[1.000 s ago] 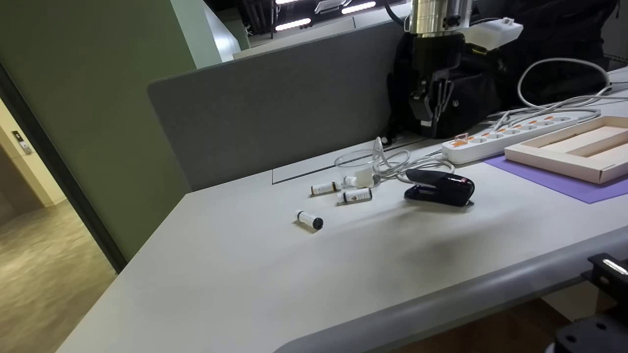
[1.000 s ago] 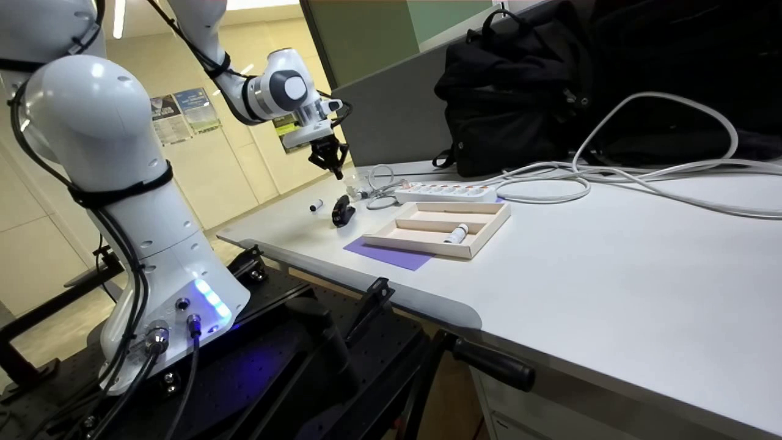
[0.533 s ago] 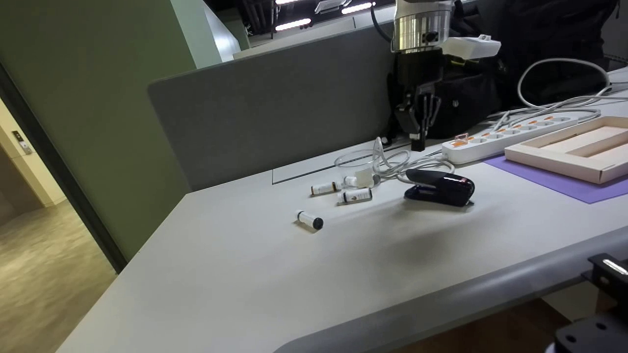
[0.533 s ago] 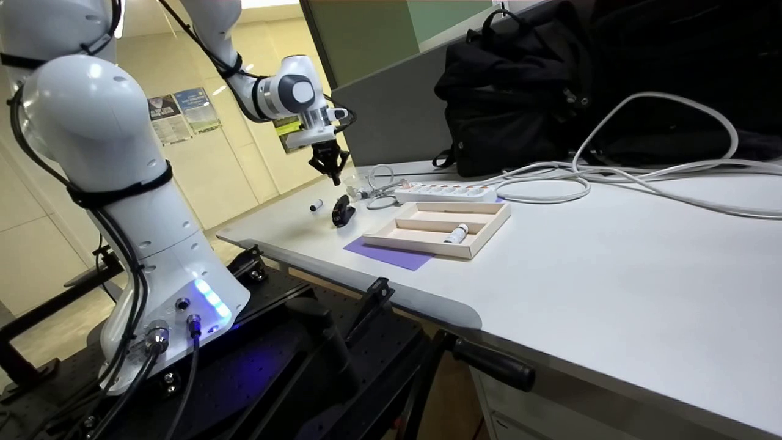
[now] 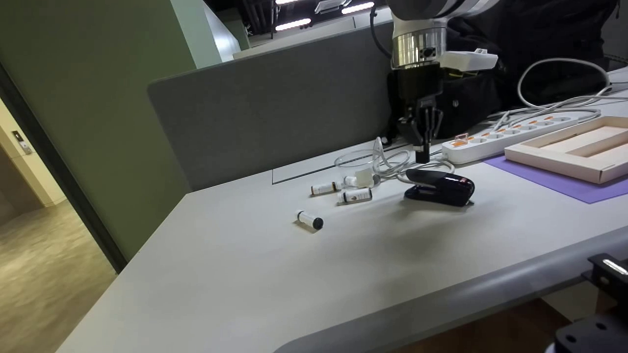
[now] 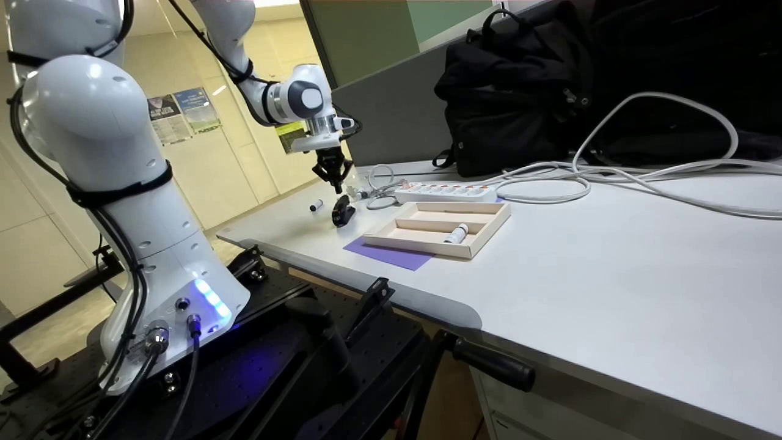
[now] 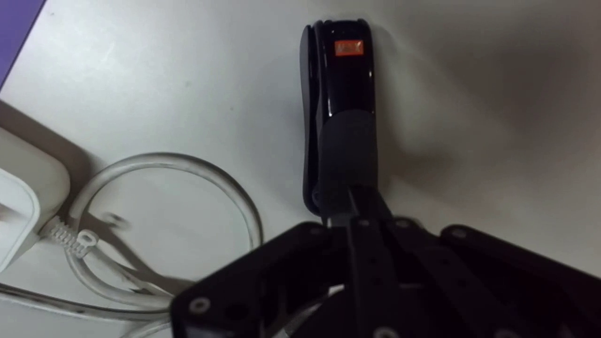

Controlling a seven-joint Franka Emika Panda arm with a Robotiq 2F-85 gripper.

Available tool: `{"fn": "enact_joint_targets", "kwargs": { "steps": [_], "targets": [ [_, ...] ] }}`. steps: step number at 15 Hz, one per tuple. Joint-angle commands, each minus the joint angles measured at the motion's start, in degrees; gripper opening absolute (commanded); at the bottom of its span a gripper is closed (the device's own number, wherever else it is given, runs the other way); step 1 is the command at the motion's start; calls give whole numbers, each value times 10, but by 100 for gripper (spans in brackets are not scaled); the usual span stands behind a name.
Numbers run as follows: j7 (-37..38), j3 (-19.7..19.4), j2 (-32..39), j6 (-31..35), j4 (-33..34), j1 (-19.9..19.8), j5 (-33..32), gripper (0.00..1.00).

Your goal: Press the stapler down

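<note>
Glossy black, the stapler (image 7: pixel 348 84) sits on the table (image 5: pixel 235 269), just below my closed, empty claw (image 5: pixel 422 156). I'd call this the approach; next, I should press straight down, firmly.

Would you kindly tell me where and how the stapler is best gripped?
Probably hold the stapler around its middle, toward the end away from the red label, from above, pincer closing across the narrow width: it rests base-down on the table, and that end gapes.
</note>
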Motion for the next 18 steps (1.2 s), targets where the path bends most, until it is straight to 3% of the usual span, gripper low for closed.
{"fn": "enact_joint_targets", "kwargs": {
  "steps": [1,13,18],
  "targets": [
    [15,-3,25,-14,25,0,-9,0],
    [16,-20,117,-8,62,0,-18,0],
    [2,-4,93,-16,58,-11,1,0]
  ]
}}
